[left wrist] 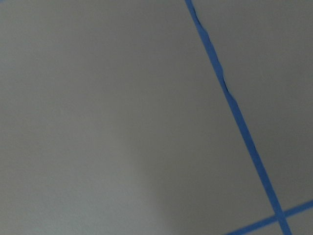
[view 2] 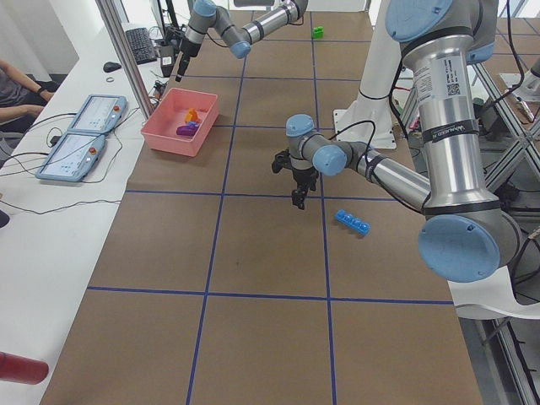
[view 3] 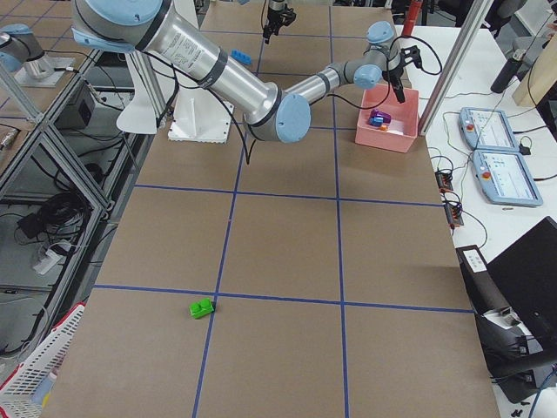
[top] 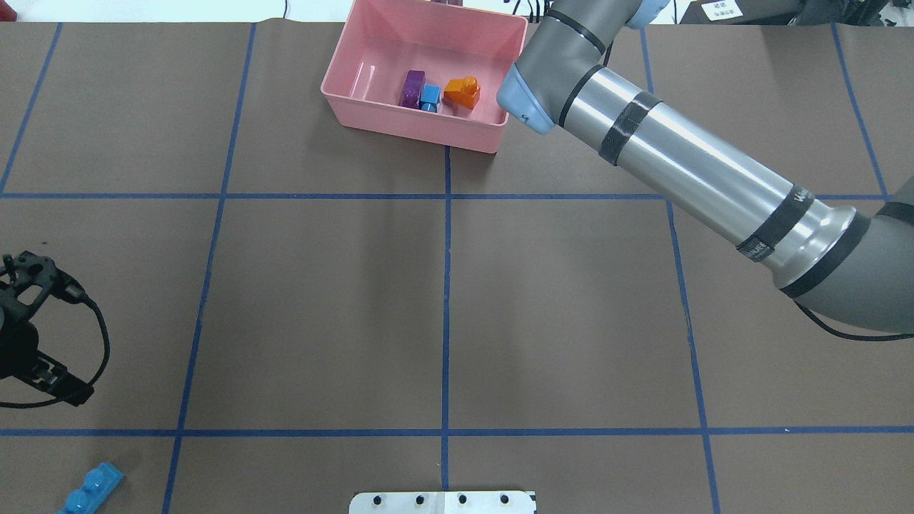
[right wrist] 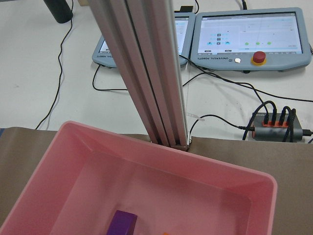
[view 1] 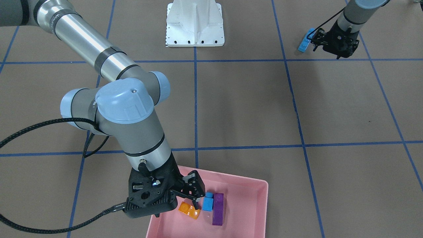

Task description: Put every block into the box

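The pink box (view 1: pixel 261 185) stands at the table's far edge and holds the orange block (view 1: pixel 189 210), the small blue cube (view 1: pixel 208 202) and the purple block (view 1: pixel 218 209). My right gripper (view 1: pixel 195 193) hangs over the box just above the orange block, open and empty. The long blue bar (top: pixel 91 489) lies on the table near my left gripper (top: pixel 32 328), which hovers open and empty beside it. The green cube (view 3: pixel 202 306) lies alone on the table far out on my right side. The left wrist view shows only bare table and blue tape.
The white base plate (top: pixel 443 502) sits at the near middle edge. An aluminium post (right wrist: pixel 151 73) rises just behind the box. Two teach pendants (right wrist: pixel 252 36) and cables lie on the white bench beyond it. An operator sits by that bench.
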You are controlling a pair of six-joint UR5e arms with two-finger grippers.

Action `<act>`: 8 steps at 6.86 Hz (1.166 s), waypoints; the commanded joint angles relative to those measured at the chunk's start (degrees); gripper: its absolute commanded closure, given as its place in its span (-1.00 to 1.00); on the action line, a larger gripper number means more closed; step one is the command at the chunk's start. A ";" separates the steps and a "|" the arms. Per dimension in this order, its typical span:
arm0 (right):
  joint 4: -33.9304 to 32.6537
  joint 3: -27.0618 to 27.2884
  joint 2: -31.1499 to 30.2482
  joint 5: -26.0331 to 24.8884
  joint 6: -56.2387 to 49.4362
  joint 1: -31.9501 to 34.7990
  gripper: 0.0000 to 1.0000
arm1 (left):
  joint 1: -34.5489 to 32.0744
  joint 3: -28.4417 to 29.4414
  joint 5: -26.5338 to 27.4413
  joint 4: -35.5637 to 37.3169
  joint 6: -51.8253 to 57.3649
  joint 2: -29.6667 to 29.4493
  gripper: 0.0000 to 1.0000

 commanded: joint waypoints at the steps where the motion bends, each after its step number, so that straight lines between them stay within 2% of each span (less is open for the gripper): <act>1: -2.08 4.63 -3.24 5.09 -0.13 2.02 -0.98 | 6.61 -0.37 -1.46 -0.07 -0.07 3.46 -1.00; 3: -5.93 13.74 -9.90 8.08 -0.30 3.51 -0.98 | 12.14 -0.20 -2.88 0.10 -1.90 4.43 -1.00; 5: -5.95 21.74 -17.71 9.51 -0.30 3.78 -0.99 | 16.89 1.29 -2.61 0.01 -5.68 3.91 -1.00; 7: -6.03 26.69 -22.74 13.00 -1.79 5.61 -0.99 | 21.38 2.43 -2.09 0.19 -10.42 2.95 -1.00; 8: -5.95 28.71 -25.38 15.37 -2.15 7.37 -0.99 | 21.57 3.40 -2.00 0.28 -10.53 1.81 -1.00</act>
